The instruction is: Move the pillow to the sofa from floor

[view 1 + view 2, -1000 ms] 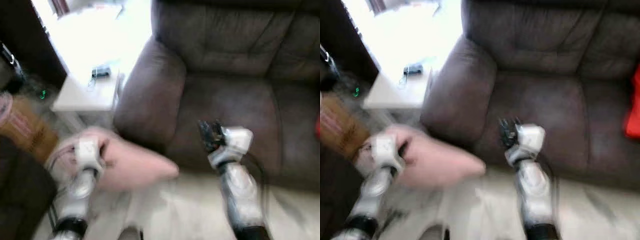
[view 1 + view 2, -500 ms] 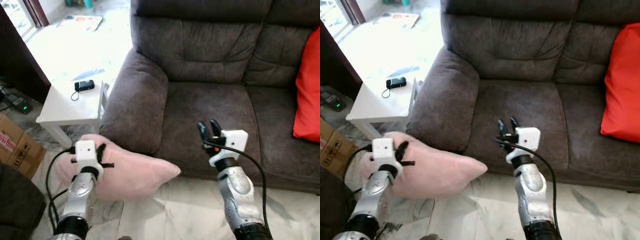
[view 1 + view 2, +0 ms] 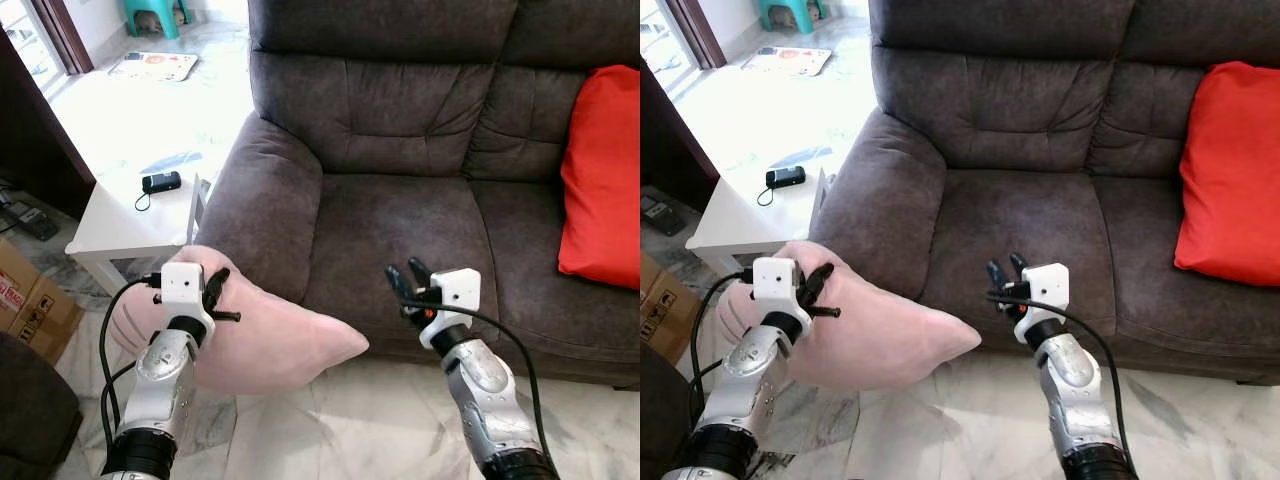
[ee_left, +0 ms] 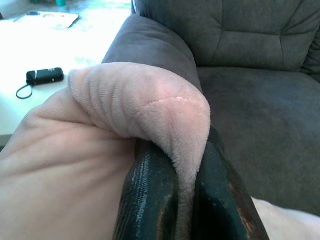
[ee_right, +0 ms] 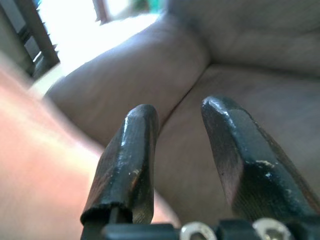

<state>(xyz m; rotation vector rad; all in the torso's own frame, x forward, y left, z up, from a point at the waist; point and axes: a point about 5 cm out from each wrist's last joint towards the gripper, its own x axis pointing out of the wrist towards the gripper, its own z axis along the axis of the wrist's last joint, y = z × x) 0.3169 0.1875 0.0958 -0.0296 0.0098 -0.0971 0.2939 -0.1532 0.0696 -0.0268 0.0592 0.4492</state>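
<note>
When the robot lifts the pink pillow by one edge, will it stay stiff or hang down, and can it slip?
The pink pillow probably flops: its plush edge folds between the left gripper fingers, and its far corner sags. It looks light for its bulk, held by one pinch. The fuzzy fabric likely resists slipping, though only a thin fold is clamped.

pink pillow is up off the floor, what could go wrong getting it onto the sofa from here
The left gripper pinches just a thin fold at the edge of the pink pillow, so the plush fabric could slip out mid-lift. The bulk of it hangs below the sofa armrest and may catch there on the way to the seat. The right gripper is open and not helping, so nothing backs up that one-sided hold.
</note>
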